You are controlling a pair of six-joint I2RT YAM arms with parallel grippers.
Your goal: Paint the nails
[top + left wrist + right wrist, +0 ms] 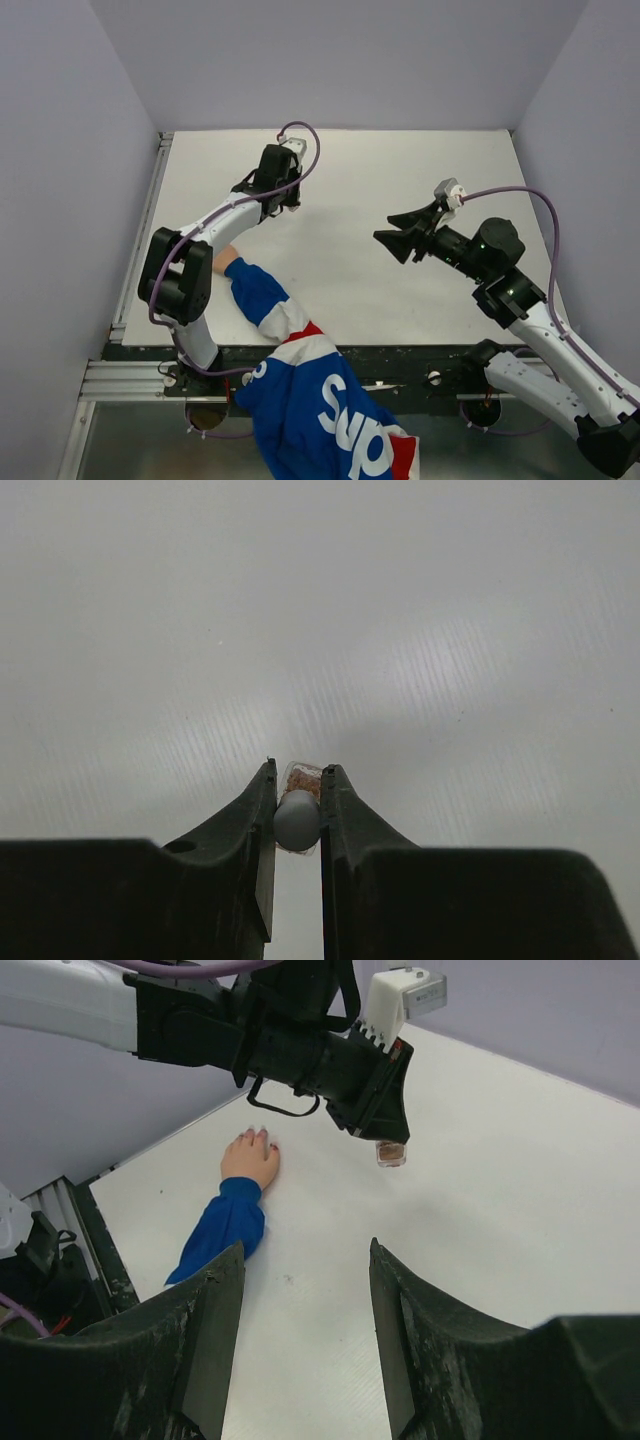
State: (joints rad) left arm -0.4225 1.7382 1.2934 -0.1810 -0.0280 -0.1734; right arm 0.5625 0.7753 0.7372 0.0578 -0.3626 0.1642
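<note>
1. Treating the nails (pixel 258 1134) as fixed, delicate targets: they are sitting on a live hand (pixel 250 1160). They are probably stiff and smooth, but the fingers under them are soft and may be shifting under any load.
2. Taking hold of the nails is not applicable. By judgement, only light brush contact from above is suiting them, and pressing or pinching is risking harm to the hand.
3. The hand is lying palm down on the table (pixel 400 180), near its left edge. Its fingers are pointing away from the near edge, and a blue sleeve (pixel 225 1228) is covering the wrist.
4. The nails are showing as tiny pinkish-red spots at the fingertips. They are too small for judging how evenly the colour is covering them.
5. The left gripper (pixel 299 770) is clamping narrowly on a small bottle (pixel 390 1152) with a pale cap, above the table and apart from the hand.
6. The right gripper (pixel 305 1250) is hanging part open and carrying nothing.
</note>
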